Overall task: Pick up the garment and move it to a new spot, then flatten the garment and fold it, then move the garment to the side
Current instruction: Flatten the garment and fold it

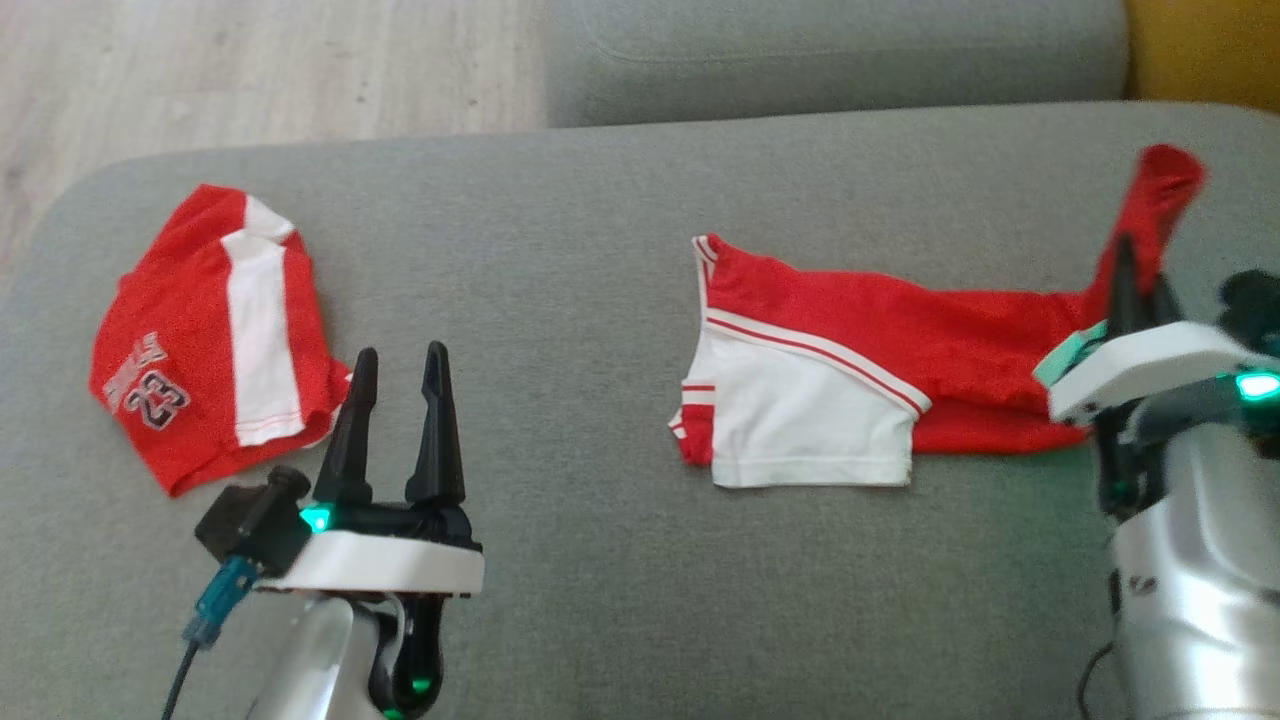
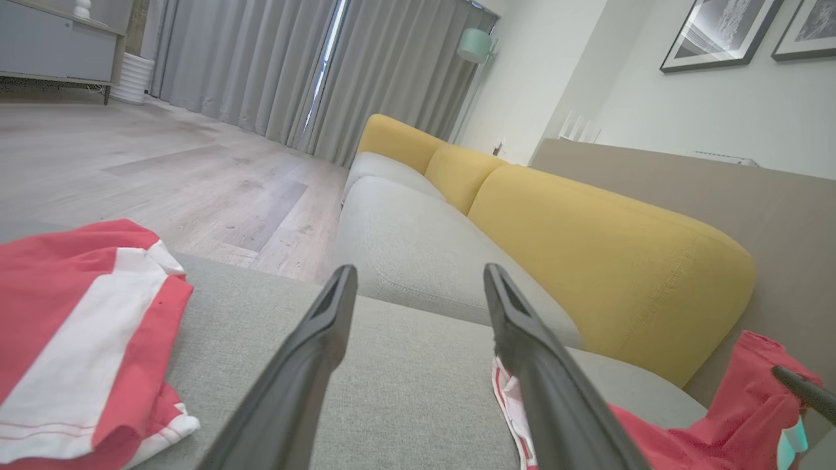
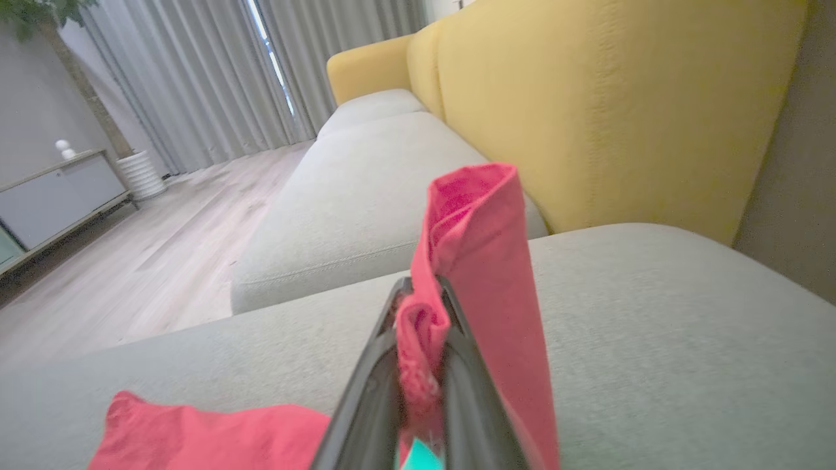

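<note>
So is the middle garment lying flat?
Not fully: the right claw lifts one end of the garment; the rest lies on the couch.

Silver forearms (image 1: pixel 1190 570) bear white wrist plates (image 1: pixel 385 567), black jaws, green lights (image 1: pixel 316 519).

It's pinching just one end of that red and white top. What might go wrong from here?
1. The right gripper grips only a bunched end of the garment; pulling may slip it free or drag it into creases.
2. The open left gripper sits close beside the other red garment and might snag it.
</note>
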Tool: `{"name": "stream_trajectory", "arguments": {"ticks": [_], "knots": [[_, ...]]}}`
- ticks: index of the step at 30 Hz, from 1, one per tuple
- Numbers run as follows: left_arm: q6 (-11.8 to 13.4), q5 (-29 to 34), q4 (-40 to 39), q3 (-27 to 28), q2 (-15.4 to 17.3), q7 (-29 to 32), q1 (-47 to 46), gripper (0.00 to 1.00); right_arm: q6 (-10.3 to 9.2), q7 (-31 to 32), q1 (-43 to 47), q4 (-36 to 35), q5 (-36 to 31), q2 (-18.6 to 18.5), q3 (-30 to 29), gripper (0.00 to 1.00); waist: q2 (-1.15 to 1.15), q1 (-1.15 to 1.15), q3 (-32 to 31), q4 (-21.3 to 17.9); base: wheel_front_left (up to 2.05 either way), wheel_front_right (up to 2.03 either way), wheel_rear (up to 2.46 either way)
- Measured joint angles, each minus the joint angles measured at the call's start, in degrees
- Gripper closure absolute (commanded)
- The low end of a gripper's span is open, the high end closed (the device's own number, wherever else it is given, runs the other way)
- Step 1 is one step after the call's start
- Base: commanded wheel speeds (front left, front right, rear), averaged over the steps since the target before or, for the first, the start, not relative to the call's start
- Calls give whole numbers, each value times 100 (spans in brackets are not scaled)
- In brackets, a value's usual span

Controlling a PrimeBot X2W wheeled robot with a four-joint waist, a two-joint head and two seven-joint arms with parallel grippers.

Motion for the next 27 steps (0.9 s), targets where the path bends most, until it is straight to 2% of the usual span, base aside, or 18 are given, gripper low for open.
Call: {"name": "stream_trajectory", "arguments": {"ticks": [7,11,27], "knots": [[0,0,21,-16,0,0,159,0,0,84,399,-264,884,27,1296,100,0,0,-191,324,0,0,0],[0,-1,62,-20,0,0,204,0,0,114,584,-272,1190,31,1838,100,0,0,-249,520,0,0,0],[7,1,175,-111,10,0,194,0,0,-56,505,413,1857,25,3245,100,0,1,-73,997,0,0,0]]}}
